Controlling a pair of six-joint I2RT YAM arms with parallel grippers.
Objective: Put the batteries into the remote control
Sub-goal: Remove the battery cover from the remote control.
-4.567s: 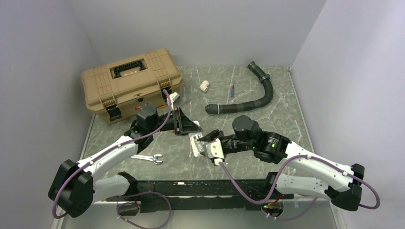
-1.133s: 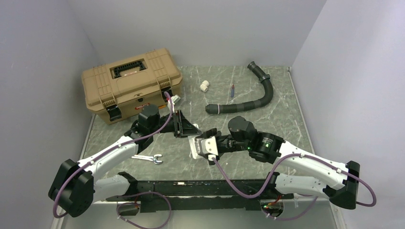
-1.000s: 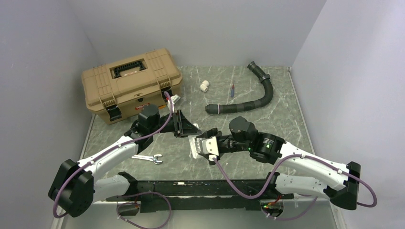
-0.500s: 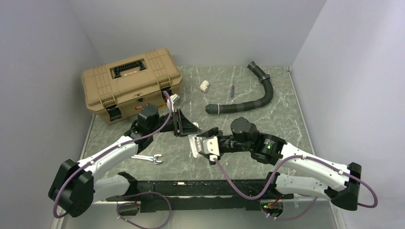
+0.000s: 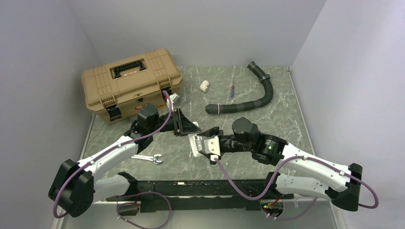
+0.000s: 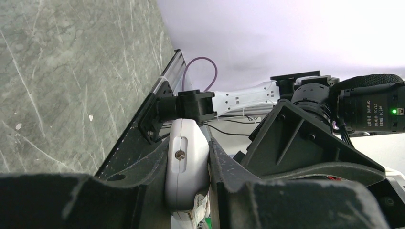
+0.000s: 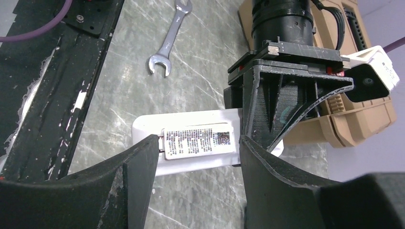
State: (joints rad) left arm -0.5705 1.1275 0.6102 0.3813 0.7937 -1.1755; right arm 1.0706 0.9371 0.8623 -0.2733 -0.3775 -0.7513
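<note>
At the far left of the table (image 5: 286,119) sits a tan toolbox (image 5: 131,83), with a silver wrench (image 5: 148,158) lying nearer, beside the left arm. Right of these, toward the middle, the left gripper (image 5: 189,131) is pinched on the far end of the remote control (image 6: 185,167), its fingers pressed against the broad front and back faces. The remote's long axis runs from far-left to near-right, more near-far than sideways, and its free end points toward the near edge. Its plain back, bearing a printed label, faces the right wrist camera. The right gripper (image 7: 198,148) reaches in from the right with its fingers spread. The remote lies crosswise behind the gap; whether they touch it cannot be told. Farther back and to the right lie a white pipe fitting (image 5: 204,86), a red-and-blue stick (image 5: 232,90) and a black corrugated hose (image 5: 253,98).
</note>
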